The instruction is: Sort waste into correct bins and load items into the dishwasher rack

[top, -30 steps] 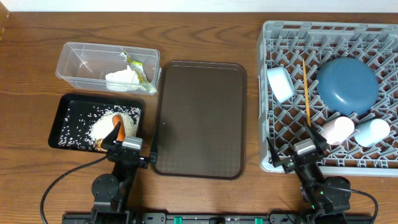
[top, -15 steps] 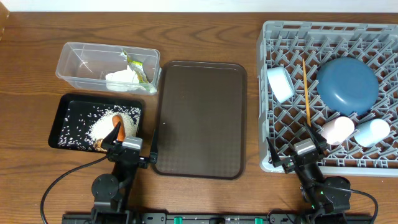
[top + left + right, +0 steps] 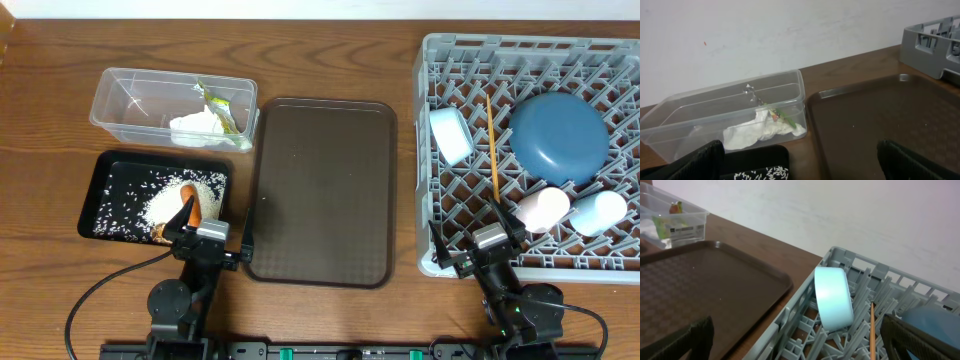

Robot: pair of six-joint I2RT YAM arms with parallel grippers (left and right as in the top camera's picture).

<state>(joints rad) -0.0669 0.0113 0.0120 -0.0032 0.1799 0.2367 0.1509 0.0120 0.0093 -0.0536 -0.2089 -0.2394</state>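
Note:
The clear tub (image 3: 130, 95) holds a white tissue (image 3: 195, 128) and a yellow-green wrapper (image 3: 222, 110); both also show in the left wrist view (image 3: 760, 132). The black tray (image 3: 110, 175) holds rice (image 3: 165, 205) and an orange carrot (image 3: 190, 198). The grey rack (image 3: 425, 150) holds the blue bowl (image 3: 558, 135), the white bowl (image 3: 450, 135) on its side, chopsticks (image 3: 492, 148), a pink cup (image 3: 542, 208) and a light blue cup (image 3: 598, 212). My left gripper (image 3: 208, 240) is open and empty at the black tray's near edge. My right gripper (image 3: 488, 245) is open and empty at the rack's near wall.
A large dark brown serving tray (image 3: 322, 190) lies bare between the bins and the rack. Black cables run along the table's front edge by both arm bases. A white wall stands behind the table.

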